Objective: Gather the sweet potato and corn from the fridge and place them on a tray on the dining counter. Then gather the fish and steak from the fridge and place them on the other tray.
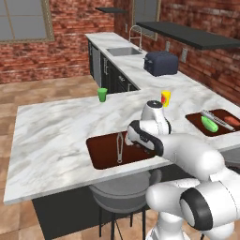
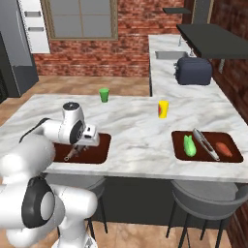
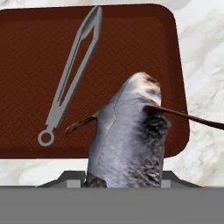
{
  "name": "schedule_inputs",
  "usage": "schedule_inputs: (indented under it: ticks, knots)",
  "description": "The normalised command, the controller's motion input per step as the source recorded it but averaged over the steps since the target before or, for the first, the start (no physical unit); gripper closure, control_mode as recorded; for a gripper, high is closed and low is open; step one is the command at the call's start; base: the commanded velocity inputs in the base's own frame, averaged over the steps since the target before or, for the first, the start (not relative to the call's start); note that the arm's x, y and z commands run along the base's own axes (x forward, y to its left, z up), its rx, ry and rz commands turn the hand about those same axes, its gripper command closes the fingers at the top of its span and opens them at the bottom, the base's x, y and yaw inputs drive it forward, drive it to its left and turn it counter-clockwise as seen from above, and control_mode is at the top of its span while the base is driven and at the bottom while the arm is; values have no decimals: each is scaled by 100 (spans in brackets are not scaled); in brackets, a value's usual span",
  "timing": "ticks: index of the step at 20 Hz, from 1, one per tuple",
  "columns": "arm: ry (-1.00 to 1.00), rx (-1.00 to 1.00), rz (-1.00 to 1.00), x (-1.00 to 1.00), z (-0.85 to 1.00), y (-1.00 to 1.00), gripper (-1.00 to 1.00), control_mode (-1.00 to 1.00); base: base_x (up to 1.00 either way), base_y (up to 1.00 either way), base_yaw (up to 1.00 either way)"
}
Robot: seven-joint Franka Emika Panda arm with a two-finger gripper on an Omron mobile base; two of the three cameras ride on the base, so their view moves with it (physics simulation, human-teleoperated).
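The end effector (image 3: 124, 183) is clamped on the fish (image 3: 129, 135), which is held by its tail end so that the grey body juts forward from between the fingers, head outermost. The fingers themselves show on either side of the body, so the width of the gap can be judged as that of the fish's thickness. The fish is seen suspended above the near tray (image 3: 131, 48), over its right-hand part in the hand view; whether it touches the tray floor cannot be told. This hold is presumably kept so that the fish can be lowered flat into the free area beside the metal tongs (image 3: 72, 74), which lie diagonally across the tray.

In the base views the end effector (image 2: 86, 138) is seen low over that tray (image 2: 99, 150), near the edge of the dining counter (image 1: 51, 136) closest to the robot. The other tray (image 1: 194, 119), well apart along the counter, already carries the corn (image 1: 209, 123) and the sweet potato (image 1: 229, 121), with a second pair of tongs (image 1: 216, 119) between them. A green cup (image 1: 102, 94) and a yellow-and-red cup (image 1: 165, 98) stand farther back. The vegetable half is judged complete, and the steak remains to be fetched.
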Motion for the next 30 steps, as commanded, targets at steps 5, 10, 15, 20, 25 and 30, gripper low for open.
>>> schedule_inputs:
  ticks: [5,10,15,20,25,30]
  knots:
    - [0,0,0,31,-48,0,100,-100,0,0,0]
    - [0,0,0,32,-45,0,100,-100,0,0,0]
    - [0,0,0,31,-39,0,100,-100,0,0,0]
    - [0,0,0,19,-27,0,100,-100,0,0,0]
    - [0,0,0,9,0,0,100,-100,0,0,0]
    - [0,0,0,13,0,0,100,-100,0,0,0]
